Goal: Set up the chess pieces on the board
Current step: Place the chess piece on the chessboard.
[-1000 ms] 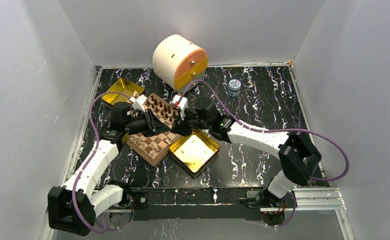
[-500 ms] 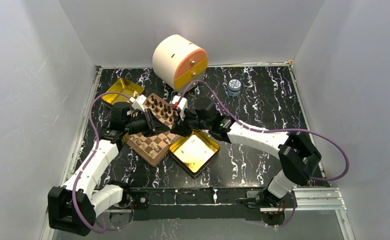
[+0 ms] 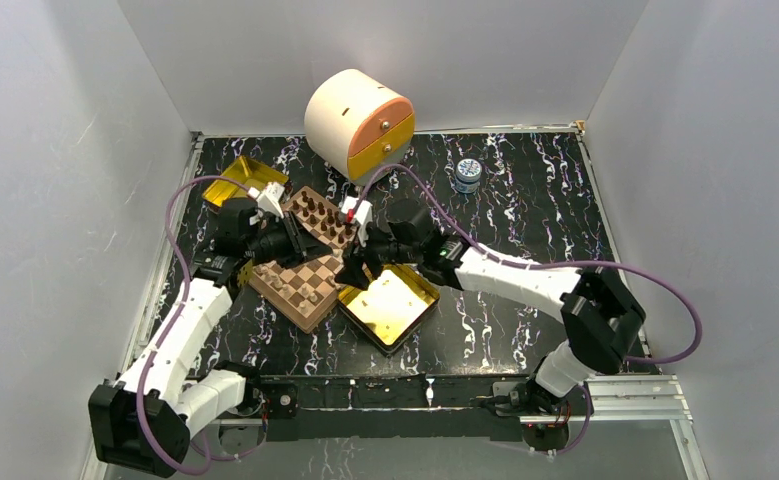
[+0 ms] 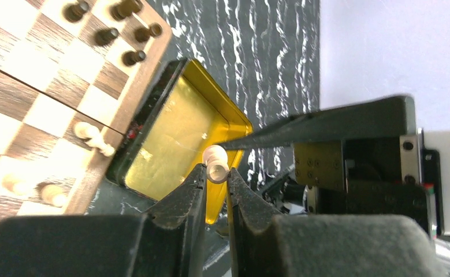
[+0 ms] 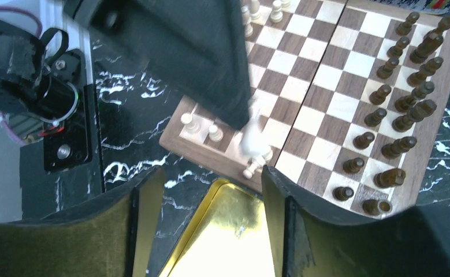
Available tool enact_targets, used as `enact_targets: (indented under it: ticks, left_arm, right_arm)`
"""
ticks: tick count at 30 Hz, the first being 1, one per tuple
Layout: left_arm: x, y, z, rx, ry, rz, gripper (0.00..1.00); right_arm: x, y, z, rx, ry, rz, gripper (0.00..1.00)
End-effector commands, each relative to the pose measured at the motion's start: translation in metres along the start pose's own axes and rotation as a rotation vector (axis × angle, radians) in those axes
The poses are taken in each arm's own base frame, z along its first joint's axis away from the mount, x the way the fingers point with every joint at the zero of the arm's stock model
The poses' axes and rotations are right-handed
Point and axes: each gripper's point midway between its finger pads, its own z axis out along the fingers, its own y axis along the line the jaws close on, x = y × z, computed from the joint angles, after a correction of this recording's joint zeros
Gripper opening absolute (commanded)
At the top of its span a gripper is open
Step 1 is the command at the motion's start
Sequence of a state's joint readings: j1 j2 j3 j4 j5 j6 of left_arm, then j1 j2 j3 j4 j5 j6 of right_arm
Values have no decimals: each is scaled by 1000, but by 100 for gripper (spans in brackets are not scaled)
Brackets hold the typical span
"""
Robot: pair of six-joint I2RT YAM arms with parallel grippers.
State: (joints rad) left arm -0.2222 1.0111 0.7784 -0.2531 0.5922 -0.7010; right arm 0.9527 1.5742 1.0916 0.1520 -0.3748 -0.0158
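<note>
Left pincer (image 4: pixel 216 175) pinches a light piece (image 4: pixel 215 159), seemingly a pawn.

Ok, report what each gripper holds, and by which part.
Left gripper pinches a light tan chess piece by one end. Right gripper holds nothing.

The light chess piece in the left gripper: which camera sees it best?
The left wrist view: the light piece sits close up, clamped between the left gripper's fingertips. The right wrist view gives only a pale blur under that gripper's finger, probably it. In the top view it is too small to tell.
</note>
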Motion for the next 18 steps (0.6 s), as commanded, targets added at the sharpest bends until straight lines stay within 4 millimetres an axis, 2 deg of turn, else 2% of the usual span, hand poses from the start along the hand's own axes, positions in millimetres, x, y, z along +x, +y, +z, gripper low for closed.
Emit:
enact_targets:
  ticks: [1, 2, 3, 4, 11, 15, 18]
  left_arm:
    - [-29, 8, -21, -170, -119, 94, 0]
    - [-35, 18, -26, -246, -143, 104, 0]
    - [-41, 27, -32, -317, -166, 116, 0]
    - [-47, 38, -39, -394, -194, 130, 0]
    - [-87, 83, -90, -802, -311, 242, 1]
    - [-100, 109, -109, -957, -336, 243, 0]
    - [-103, 138, -120, -1054, -341, 208, 0]
  right_arm:
    - [-32, 21, -29, -22, -107, -21, 74]
    - [-34, 22, -35, -15, -118, -19, 77]
    - [-34, 24, -41, -8, -126, -16, 91]
    - [-35, 27, -48, -3, -138, -16, 98]
    - [-35, 32, -90, 82, -182, 49, 99]
    - [-34, 40, -104, 83, -199, 71, 99]
    - [-35, 42, -113, 94, -219, 73, 99]
